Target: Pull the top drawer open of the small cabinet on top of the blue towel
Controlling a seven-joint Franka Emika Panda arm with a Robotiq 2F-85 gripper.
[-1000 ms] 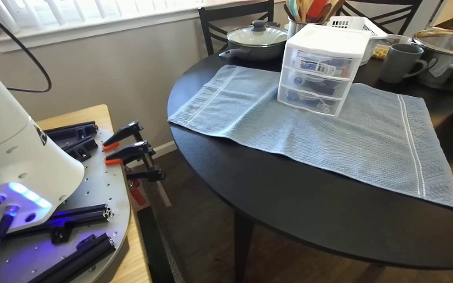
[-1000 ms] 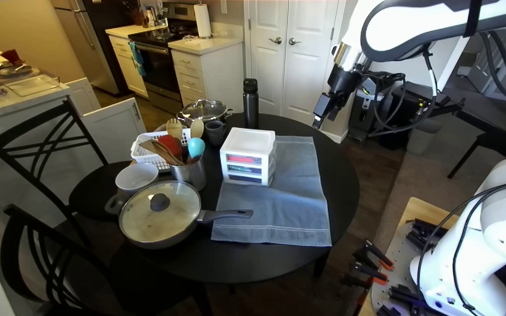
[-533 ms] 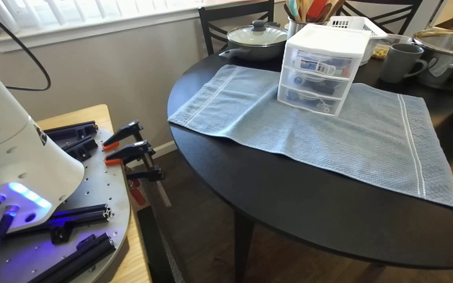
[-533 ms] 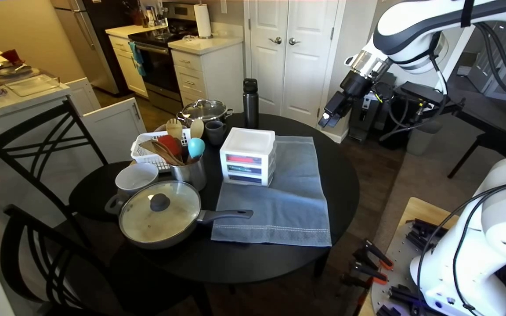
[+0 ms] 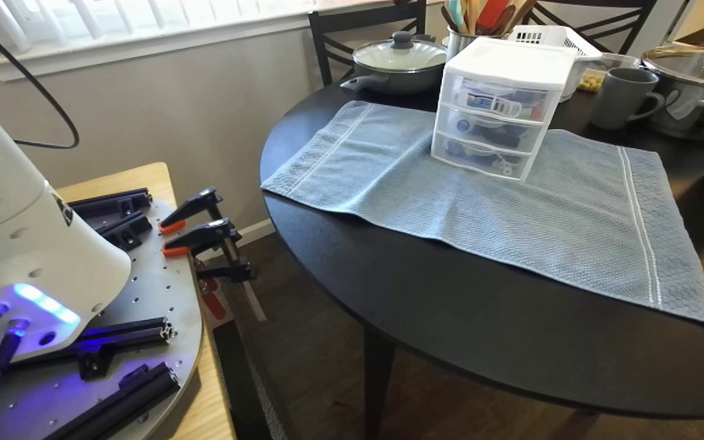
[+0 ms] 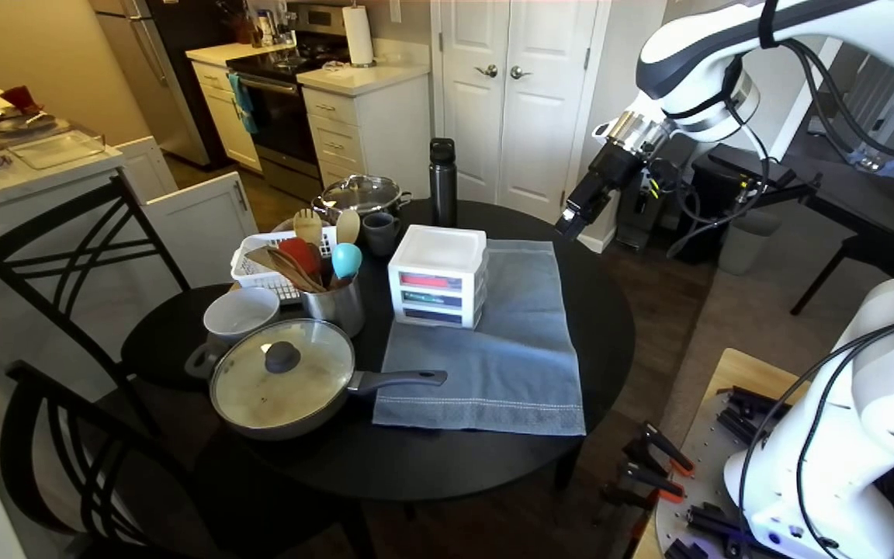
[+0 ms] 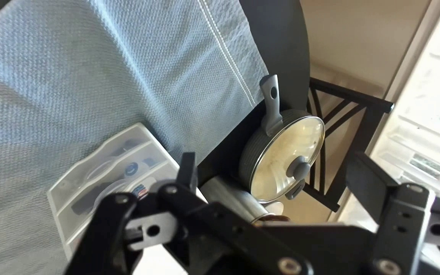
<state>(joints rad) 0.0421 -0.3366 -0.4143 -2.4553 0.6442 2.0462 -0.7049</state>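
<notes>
Top drawer (image 5: 498, 99): uppermost in the small cabinet (image 6: 438, 268), apparently pushed fully in; it lies well apart from the claw (image 7: 279, 175), off to one side and seemingly lower.
Pull to make: the step in hand looks like the approach. Best to swing the claw round to face the top drawer, come level with it, pinch its front edge and draw straight out; how far that edge stands proud, I cannot tell.
Small cabinet: probably light, so a slow, level pull should keep it from tipping.
Blue towel (image 5: 480, 208): under the small cabinet, below the claw's height; it may slide along with the pull.
Claw: fingers (image 7: 369, 183) spread wide, holding nothing; only the wrist view makes this plain, an exterior view having it small and dark.
Lidded pan (image 7: 277, 160): past the finger gap in the wrist view, where the claw hides part of the small cabinet; an exterior view gives the top drawer face-on.
</notes>
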